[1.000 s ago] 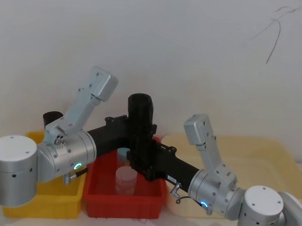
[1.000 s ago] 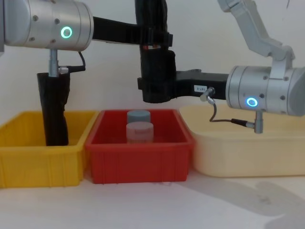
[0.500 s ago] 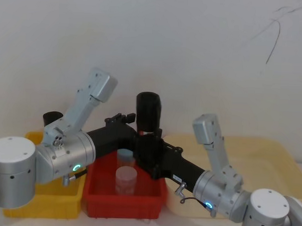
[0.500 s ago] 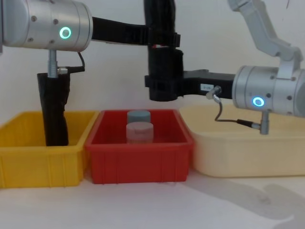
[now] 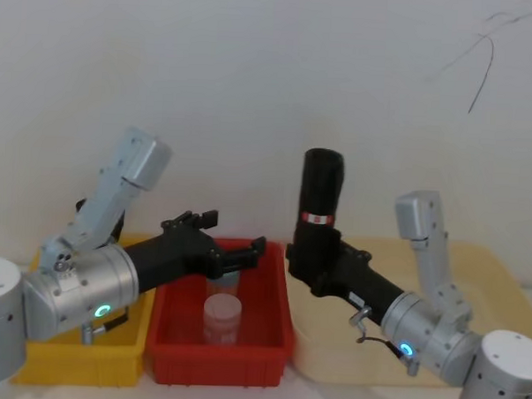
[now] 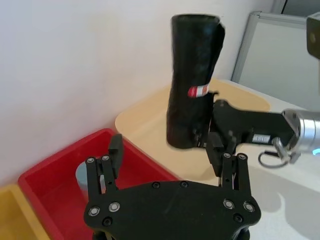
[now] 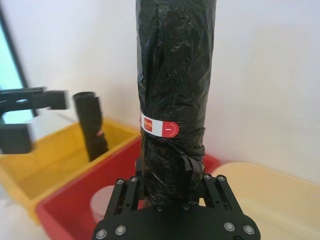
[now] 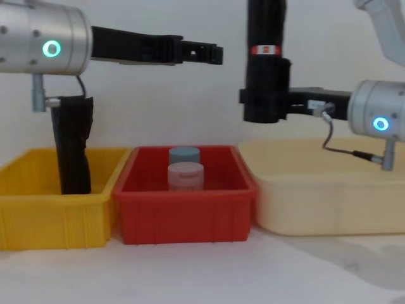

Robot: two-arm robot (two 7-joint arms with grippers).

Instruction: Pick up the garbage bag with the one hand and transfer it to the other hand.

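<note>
Bag (image 5: 321, 197): upright, clamped low by my right hand (image 5: 314, 256) above the tray's (image 5: 475, 262) left rim. Left hand (image 5: 231, 233): fingers apart, empty, over the red bin (image 5: 269, 341), so I judge the right alone carries it.

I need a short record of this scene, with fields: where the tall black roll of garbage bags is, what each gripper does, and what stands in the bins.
garbage bag: tall black roll with red-and-white band, upright in the air
right gripper: shut on the roll's lower part
left gripper: open, empty, above the red plastic bin
in red bin: pinkish jar, grey-blue jar
in yellow plastic bin: second black roll, standing
</note>
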